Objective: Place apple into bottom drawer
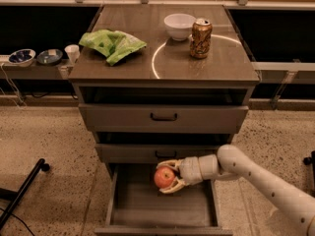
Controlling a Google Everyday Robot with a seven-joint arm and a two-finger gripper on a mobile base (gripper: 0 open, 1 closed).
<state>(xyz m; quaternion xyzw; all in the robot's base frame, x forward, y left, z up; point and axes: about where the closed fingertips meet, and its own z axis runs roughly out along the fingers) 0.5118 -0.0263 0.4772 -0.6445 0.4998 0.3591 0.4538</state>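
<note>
1. Gripping the apple (163, 177) in the hand (170, 177), one finger above and one below, to stop it rolling free.
2. Holding it just under the middle drawer (147, 154), over the bottom drawer (162, 208) pulled open directly below the hand: ready for a short drop.
3. Probably best to lower further before spreading, to spare a bounce.

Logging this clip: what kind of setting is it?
Probably an indoor robot test area: a freestanding drawer cabinet on speckled floor, soda can and bowl on top. The gripper holds the apple over the open bottom drawer.
</note>
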